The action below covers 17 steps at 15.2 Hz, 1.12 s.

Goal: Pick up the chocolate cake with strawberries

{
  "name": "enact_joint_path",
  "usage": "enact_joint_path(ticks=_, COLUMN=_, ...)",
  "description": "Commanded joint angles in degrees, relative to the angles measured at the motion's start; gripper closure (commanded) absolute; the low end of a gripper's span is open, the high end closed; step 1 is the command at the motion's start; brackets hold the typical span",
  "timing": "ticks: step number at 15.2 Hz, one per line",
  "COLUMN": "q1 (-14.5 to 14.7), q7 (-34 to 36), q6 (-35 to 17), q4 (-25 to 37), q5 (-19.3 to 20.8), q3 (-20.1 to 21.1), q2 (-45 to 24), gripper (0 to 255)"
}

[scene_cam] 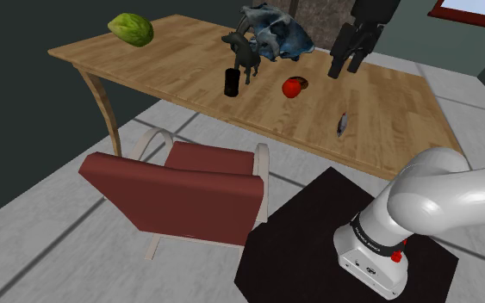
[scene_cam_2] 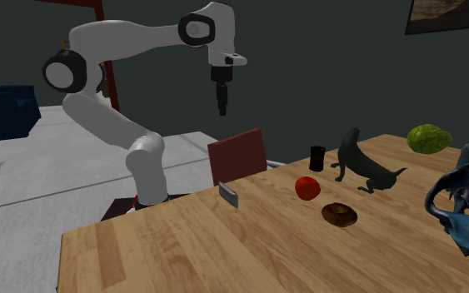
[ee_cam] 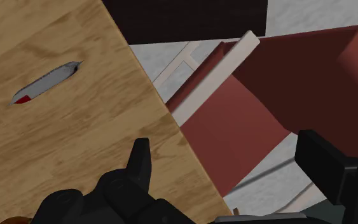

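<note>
Jaws: the all-black two-finger gripper (ee_cam: 225, 145) has its fingers well apart with nothing between them. It hangs high over the table, well above every object.
Straight below the jaws: the edge of the light wooden table (ee_cam: 56, 146), and past that edge the dark red chair with a pale frame (ee_cam: 234, 121).
Near the jaws: a flat grey blade-like piece with a small red mark (ee_cam: 47, 83) lies on the wood, to the side of one finger and not between the two.
Further from the jaws: a round red fruit-like ball (scene_cam_2: 307, 187) stands on the table, well apart from the grey piece.
Task's thing: the low round dark brown cake (scene_cam_2: 338, 214) sits on the wood just past the red ball, so the ball lies between it and the jaws. Its topping is too small to make out, so I take it for the cake by its colour and shape only.
Long axis: none I can see; the cake looks round, so any finger angle should fit.
Deciding relation: the cake is far below and sideways from the jaws, inward from the table edge, and the approach probably must clear the red ball.
Beyond the cake: a dark four-legged animal figure (scene_cam_2: 366, 171), further away again.
</note>
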<state>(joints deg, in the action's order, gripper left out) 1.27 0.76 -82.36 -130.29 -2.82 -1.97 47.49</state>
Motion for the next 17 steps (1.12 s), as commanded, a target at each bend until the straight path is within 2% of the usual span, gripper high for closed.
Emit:
enact_joint_path(ticks=1, q1=0.0, q7=0.0, q6=0.0, q4=0.0, q5=0.0, q3=0.0, q2=0.0, gripper=0)
enact_joint_path(ticks=17, q1=-20.55, q7=26.72, q6=-26.33, q4=-20.17, q5=7.17, q3=-2.16, q2=-2.92, gripper=0)
